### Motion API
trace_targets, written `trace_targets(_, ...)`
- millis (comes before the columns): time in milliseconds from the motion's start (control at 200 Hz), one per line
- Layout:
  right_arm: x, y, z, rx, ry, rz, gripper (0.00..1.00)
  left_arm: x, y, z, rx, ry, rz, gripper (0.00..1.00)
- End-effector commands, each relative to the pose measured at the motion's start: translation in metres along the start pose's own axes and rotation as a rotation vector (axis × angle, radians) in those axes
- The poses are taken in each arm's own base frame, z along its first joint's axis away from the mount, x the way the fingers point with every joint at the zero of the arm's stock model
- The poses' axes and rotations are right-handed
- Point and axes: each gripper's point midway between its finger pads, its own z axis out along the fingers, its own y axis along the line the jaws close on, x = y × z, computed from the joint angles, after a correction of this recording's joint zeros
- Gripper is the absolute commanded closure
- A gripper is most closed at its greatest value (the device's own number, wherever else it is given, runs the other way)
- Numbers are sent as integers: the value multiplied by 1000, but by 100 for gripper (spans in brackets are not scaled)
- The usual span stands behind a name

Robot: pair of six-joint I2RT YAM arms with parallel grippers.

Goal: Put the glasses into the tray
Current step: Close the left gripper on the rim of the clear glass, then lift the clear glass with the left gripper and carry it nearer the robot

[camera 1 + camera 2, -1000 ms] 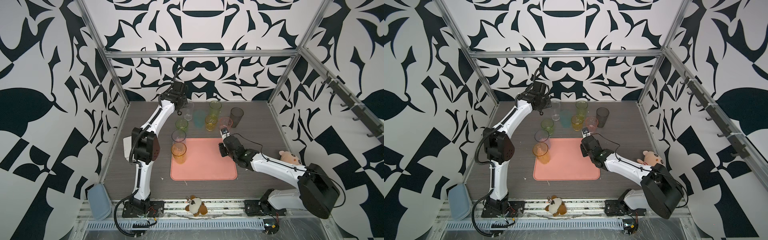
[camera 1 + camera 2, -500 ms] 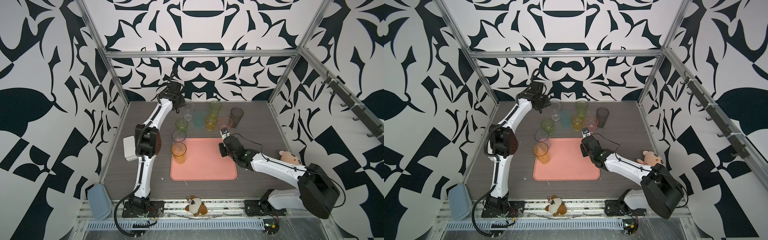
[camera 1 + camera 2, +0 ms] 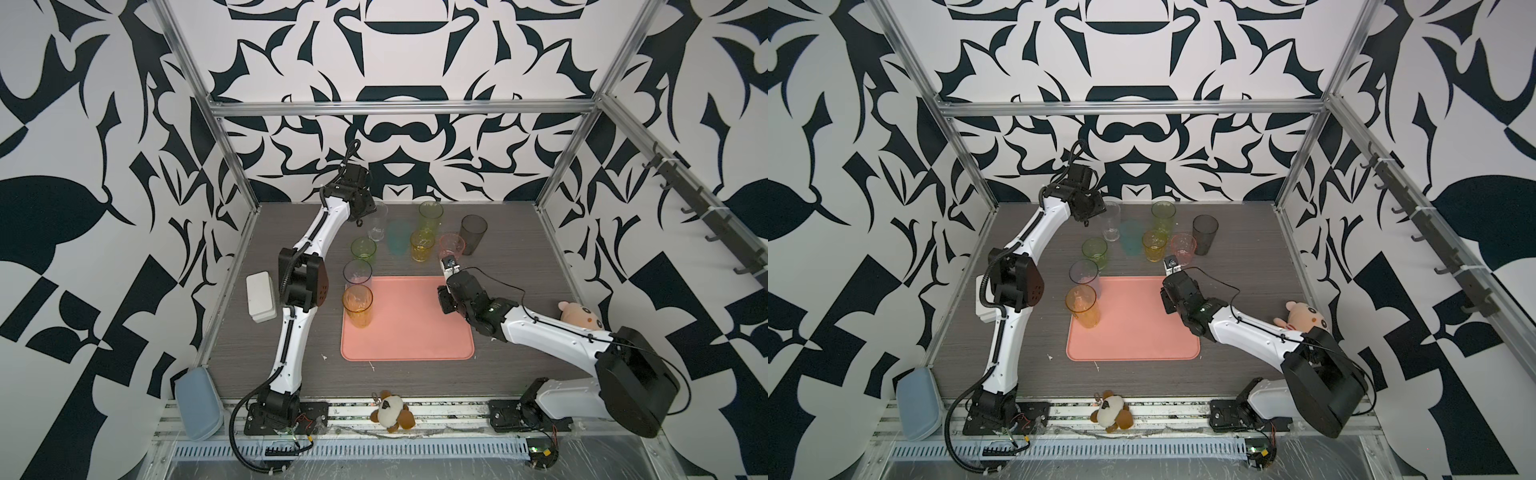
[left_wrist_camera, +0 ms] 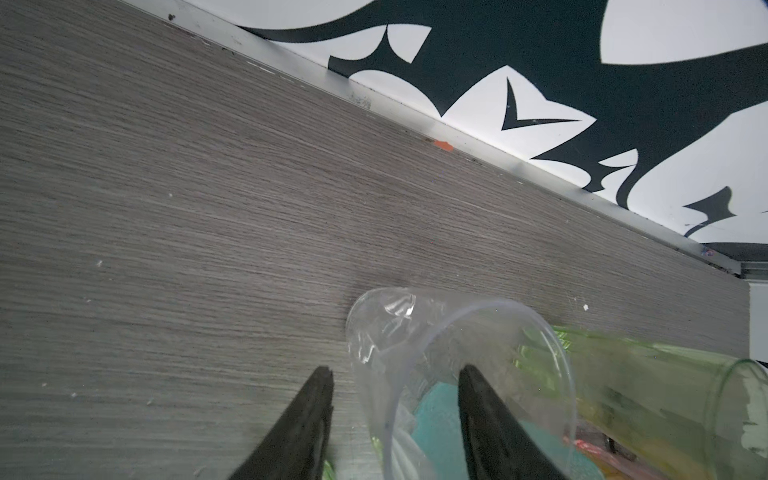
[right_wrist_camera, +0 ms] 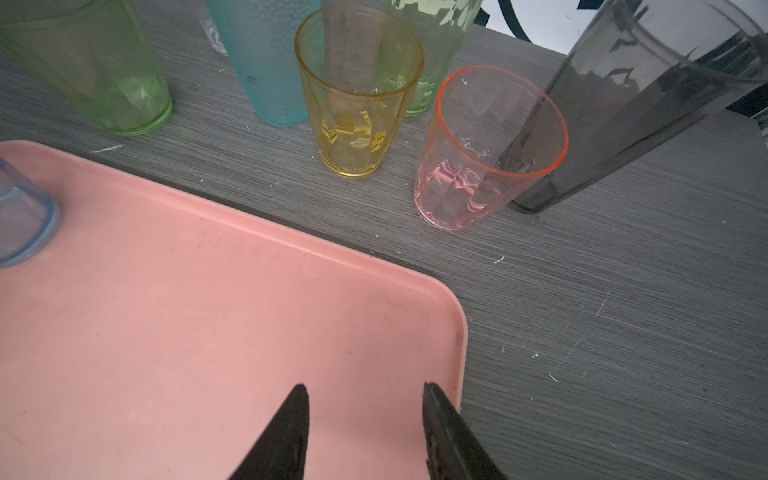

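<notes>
The salmon-pink tray (image 3: pixel 409 332) lies mid-table. An orange glass (image 3: pixel 357 305) stands on its left edge and a bluish glass (image 3: pixel 357 272) on its far left corner. Behind the tray stand a short green glass (image 3: pixel 363 249), a tall clear glass (image 3: pixel 377 222), a teal one (image 3: pixel 397 237), a yellow one (image 3: pixel 422 245), a tall green one (image 3: pixel 430 214), a pink one (image 3: pixel 451 245) and a smoky grey one (image 3: pixel 473 232). My left gripper (image 4: pixel 397 370) is open astride the clear glass (image 4: pixel 457 357): one finger inside, one outside its wall. My right gripper (image 5: pixel 365 386) hangs open and empty over the tray's far right corner (image 5: pixel 440 307).
A white box (image 3: pixel 261 297) sits by the left wall and a pale blue container (image 3: pixel 197 409) at the front left. One plush toy (image 3: pixel 390 415) lies on the front rail, another (image 3: pixel 579 316) by the right arm. The back wall rail (image 4: pixel 457 137) runs close behind the clear glass.
The left arm's elbow has swung slightly right, uncovering the white box, while its gripper stays at the clear glass. The right arm has not moved.
</notes>
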Motion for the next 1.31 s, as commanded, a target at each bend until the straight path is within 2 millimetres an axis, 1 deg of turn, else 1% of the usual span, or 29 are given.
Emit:
trace_targets(0,-14,-2,-2,16,-41,14,52,5,3,4,-16,26,-10,51)
trace_targets(385,-13,-3,-2,17,-36,12,52,13,8,7,-35,53,-13,66)
trace_targets(520,-12,-3,-2,19,-33,12,52,17,10,8,-39,64,-14,70)
trace_targets(640,-13,-3,-2,20,-35,11,52,18,10,9,-36,69,-13,75)
trace_targets(815,-12,-3,-1,20,-31,10,52,19,10,8,-35,71,-12,77)
trace_targets(1065,-11,-2,0,17,-21,6,52,19,13,7,-43,74,-9,82)
trace_targets(1300,-11,-1,2,16,-21,6,52,16,16,3,-50,64,-6,86)
